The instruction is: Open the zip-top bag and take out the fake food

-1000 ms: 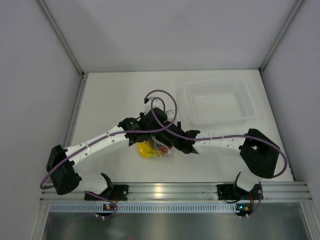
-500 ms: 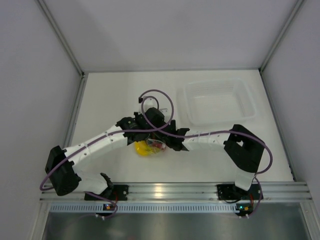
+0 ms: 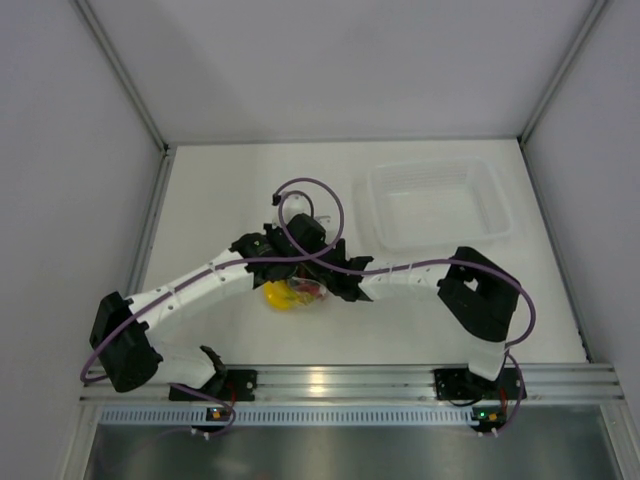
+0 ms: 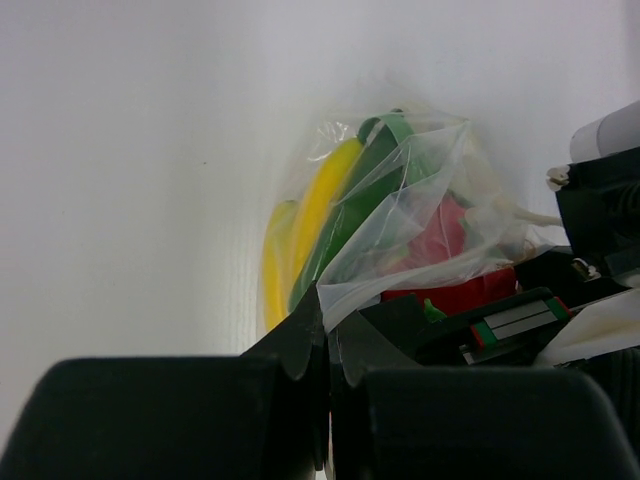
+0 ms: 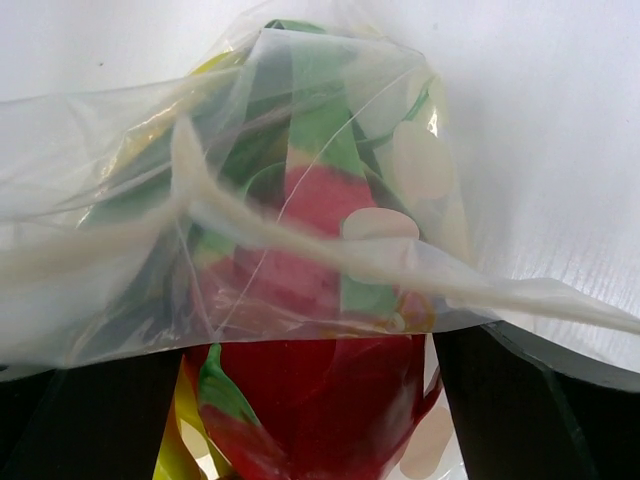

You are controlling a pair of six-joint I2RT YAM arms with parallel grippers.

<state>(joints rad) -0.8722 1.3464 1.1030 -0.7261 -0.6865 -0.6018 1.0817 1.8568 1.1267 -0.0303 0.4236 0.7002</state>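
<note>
The zip-top bag (image 3: 300,293) lies on the table between both grippers. In the left wrist view the bag (image 4: 420,160) holds a yellow banana bunch (image 4: 315,215), a green piece (image 4: 362,185) and a red fruit (image 4: 450,240). My left gripper (image 4: 328,320) is shut on the bag's near edge. In the right wrist view the bag (image 5: 300,130) drapes over my right gripper (image 5: 308,345). Its fingers (image 5: 520,400) stand apart on either side of the red fruit with a green leaf (image 5: 320,400). From above, the left gripper (image 3: 290,272) and the right gripper (image 3: 335,283) meet at the bag.
A rigid clear plastic tray (image 3: 500,215) stands at the back right of the table. Metal frame rails run along the table's left and right sides. A purple cable (image 3: 310,190) loops above the left wrist.
The right gripper has pushed left, further into the bag, and its elbow has swung left. The left gripper and the bag have shifted slightly left with it.
</note>
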